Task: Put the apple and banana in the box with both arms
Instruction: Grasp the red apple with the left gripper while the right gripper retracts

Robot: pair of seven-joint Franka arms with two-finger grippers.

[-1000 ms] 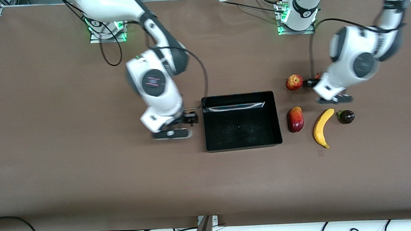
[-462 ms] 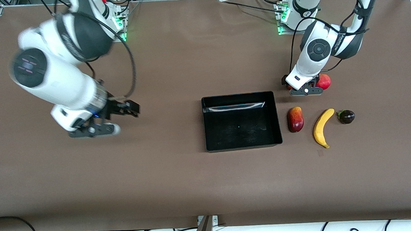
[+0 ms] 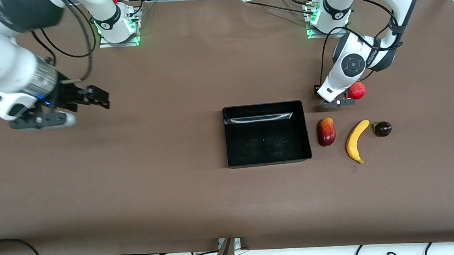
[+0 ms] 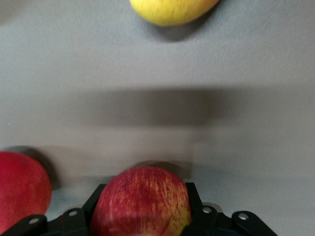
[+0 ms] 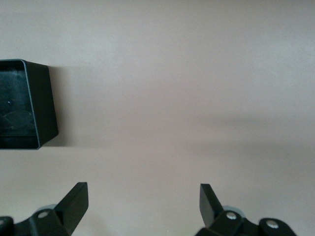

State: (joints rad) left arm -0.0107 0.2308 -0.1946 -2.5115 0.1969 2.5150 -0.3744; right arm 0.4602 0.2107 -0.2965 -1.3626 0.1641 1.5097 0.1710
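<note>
The brown cloth-covered table (image 3: 176, 201) fills the frame, and the two white jointed arms are seen entering from its upper edge. The right gripper (image 3: 98, 98) hangs over bare table in the upper part of the frame toward the right arm's end, well apart from everything, its fingers spread wide with nothing between them; that arm is moving up and away from the box. The shallow rectangular black plastic box (image 3: 268, 163) sits in the middle of the frame and is empty. Beside it, toward the left arm's end, the curved yellow banana (image 3: 356, 141) lies between an elongated dark-red and yellow fruit (image 3: 326, 131) and a small dark purple fruit (image 3: 382, 128). Above these in the frame, the left gripper (image 3: 333, 99) is lowered to the table, just beside a uniformly red round fruit (image 3: 357, 90). The small round red apple with yellow-orange streaks (image 4: 141, 201) is hidden from the front camera but shown in the left wrist view, with the fingers (image 4: 193, 199) pressed against both its flanks, to all appearance clamped on it. A straight lift is advised first, so that the red fruit alongside is not nudged, and the box wall should be cleared with height before the apple is lowered and released inside. The banana is best gripped across its middle. No brand, label or legible writing is to be made out.
</note>
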